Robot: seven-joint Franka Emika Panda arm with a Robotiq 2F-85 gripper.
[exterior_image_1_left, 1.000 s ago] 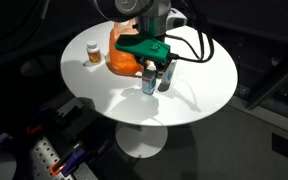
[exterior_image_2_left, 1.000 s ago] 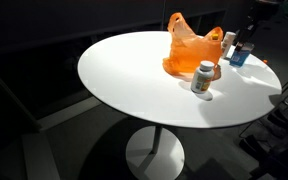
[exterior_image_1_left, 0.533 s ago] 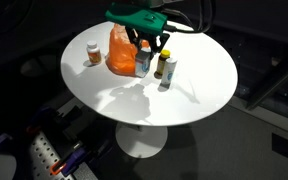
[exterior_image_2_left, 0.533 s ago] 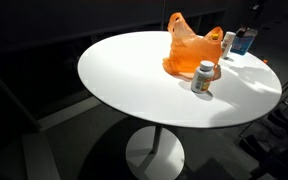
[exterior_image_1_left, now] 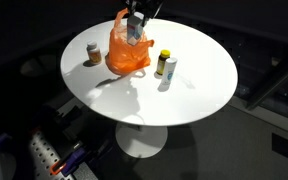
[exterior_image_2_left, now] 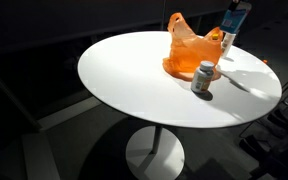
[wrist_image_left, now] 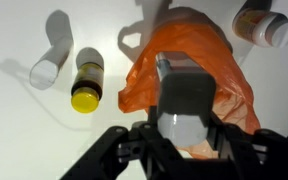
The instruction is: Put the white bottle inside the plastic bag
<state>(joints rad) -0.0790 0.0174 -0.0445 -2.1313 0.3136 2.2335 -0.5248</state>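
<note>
- Dark surroundings frame a round white table on a single pedestal, seen in both exterior views.
- On it stands the plastic bag, orange and crinkled, its two loop handles up and its mouth open toward the wrist camera. What lies inside is hidden by folds and by the gripper.
- The gripper is clamped on the white bottle, one finger on each side of it in the wrist view.
- The white bottle hangs clear of the table, above the bag's mouth and between the handles, not inside it. In an exterior view it sits higher than the bag's top.
- A brown bottle with a white cap stands just beside the bag, close to the table's rim.
- A dark bottle with a yellow cap stands on the bag's other side, apart from it.
- All the items crowd one part of the tabletop; the rest, out to the rim, is bare white surface.
</note>
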